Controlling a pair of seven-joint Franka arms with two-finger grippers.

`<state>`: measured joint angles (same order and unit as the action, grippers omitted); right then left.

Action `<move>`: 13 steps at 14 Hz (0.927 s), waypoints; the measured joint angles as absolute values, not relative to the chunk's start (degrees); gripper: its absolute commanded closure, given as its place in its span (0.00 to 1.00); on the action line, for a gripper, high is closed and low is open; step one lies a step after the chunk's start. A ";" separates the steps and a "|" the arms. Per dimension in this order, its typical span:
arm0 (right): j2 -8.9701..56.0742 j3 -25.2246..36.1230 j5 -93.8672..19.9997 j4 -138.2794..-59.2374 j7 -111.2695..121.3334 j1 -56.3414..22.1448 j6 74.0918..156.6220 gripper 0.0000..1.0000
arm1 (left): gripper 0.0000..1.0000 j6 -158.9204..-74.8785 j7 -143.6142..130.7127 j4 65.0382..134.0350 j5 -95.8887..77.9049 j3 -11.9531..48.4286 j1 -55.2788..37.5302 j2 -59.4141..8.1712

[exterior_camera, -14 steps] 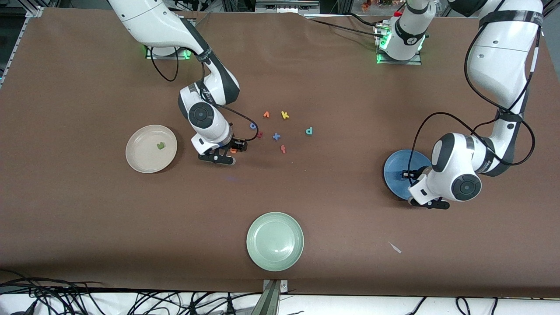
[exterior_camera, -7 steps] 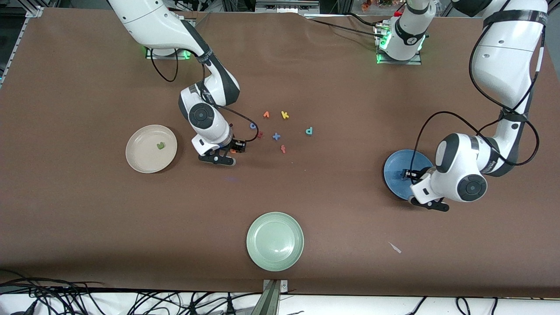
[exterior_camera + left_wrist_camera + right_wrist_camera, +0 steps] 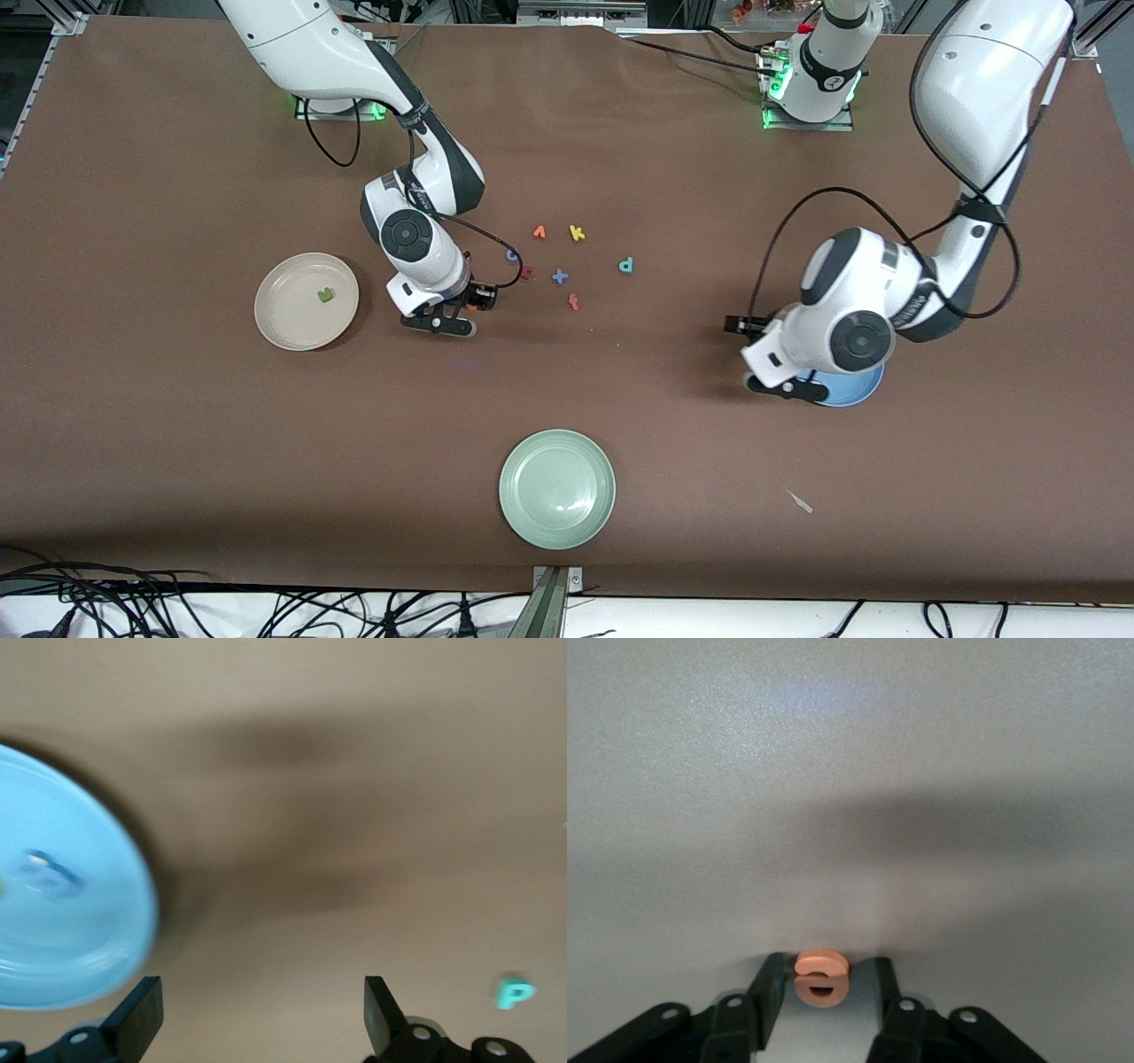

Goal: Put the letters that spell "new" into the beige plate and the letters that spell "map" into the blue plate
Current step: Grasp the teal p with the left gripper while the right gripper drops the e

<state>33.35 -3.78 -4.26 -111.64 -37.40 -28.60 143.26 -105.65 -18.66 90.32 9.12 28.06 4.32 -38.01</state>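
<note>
The brown table [image 3: 177, 425] carries three plates and a loose cluster of foam letters near its middle. Toward the right arm's end lies the beige plate [image 3: 283, 335], with the green n [image 3: 325, 297] already in it.

Beside that plate, toward the middle, the right gripper [image 3: 478, 301] is down at the table. Its fingers stand on either side of the orange e [image 3: 821, 978] with only thin gaps, and you cannot yet call it a firm pinch. This looks like the step in hand: taking the e for "new". Next, close fully, lift straight up, carry the e over the beige plate and release it low.

Among the cluster, the pinkish-red w [image 3: 526, 273] and the teal p [image 3: 626, 265] wait on the table. The yellow a is nowhere visible.

The left gripper [image 3: 263, 1001] hangs over bare table just beside the blue plate [image 3: 850, 395], on the side toward the cluster, fingers spread wide and empty. A blue m [image 3: 49, 877] appears to lie in that plate. The p seems your likely next target: descend squarely over it, since it is small and easily nudged.
</note>
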 measured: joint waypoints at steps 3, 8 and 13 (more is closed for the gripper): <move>33.34 -3.71 -4.25 -111.61 -37.40 -28.60 143.26 0.70 | 0.03 -105.74 -25.77 91.13 9.12 28.87 -2.35 -38.40; 33.25 -3.73 -4.24 -111.56 -37.38 -28.63 143.42 0.83 | 0.08 -113.40 -30.10 95.75 9.12 28.82 -10.71 -39.86; 32.25 -1.52 -4.21 -106.94 -33.87 -28.54 134.17 0.83 | 0.08 -120.48 -33.49 100.75 9.12 29.38 -13.01 -40.39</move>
